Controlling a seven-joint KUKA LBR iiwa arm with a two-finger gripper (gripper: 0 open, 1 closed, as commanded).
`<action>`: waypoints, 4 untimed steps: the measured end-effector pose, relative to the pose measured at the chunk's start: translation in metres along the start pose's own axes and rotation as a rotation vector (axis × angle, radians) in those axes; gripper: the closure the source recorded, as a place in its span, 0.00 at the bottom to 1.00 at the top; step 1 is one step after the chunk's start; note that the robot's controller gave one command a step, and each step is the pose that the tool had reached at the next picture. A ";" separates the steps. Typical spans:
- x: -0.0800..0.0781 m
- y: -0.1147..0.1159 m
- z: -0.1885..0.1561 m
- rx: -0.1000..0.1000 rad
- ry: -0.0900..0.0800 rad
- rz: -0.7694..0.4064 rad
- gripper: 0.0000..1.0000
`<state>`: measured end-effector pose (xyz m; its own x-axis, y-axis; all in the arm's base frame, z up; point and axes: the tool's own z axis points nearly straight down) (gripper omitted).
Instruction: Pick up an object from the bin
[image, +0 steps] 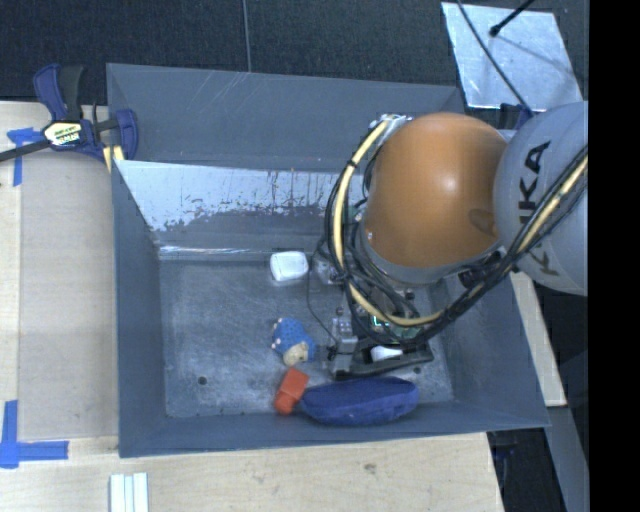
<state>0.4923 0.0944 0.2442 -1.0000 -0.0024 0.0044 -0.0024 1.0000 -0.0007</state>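
Camera view: hand (372, 358) is low in the near-right part of the grey bin (138, 300), just above a dark blue oblong pouch (360, 402) lying along the near wall. Whether the hand is spread or pressed together: can't tell. Orange piece (290, 389) touches the pouch's left end. Small blue-yellow toy (291, 342) is just left of the hand, white block (288, 266) farther back.

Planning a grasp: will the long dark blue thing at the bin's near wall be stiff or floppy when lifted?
The dark blue thing looks rounded and cushion-like, so probably soft, sagging if lifted by one end. It lies long and flat, so unlikely to roll. Pushed, it may shove the orange piece beside it.
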 end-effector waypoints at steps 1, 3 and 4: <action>-0.018 -0.017 0.122 0.001 0.000 -0.145 0.00; -0.044 -0.021 0.170 -0.001 -0.017 -0.580 1.00; -0.077 -0.032 0.059 0.003 -0.018 -0.607 1.00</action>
<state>0.5690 0.0628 0.1848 -0.8202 -0.5720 -0.0118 -0.5719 0.8203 -0.0065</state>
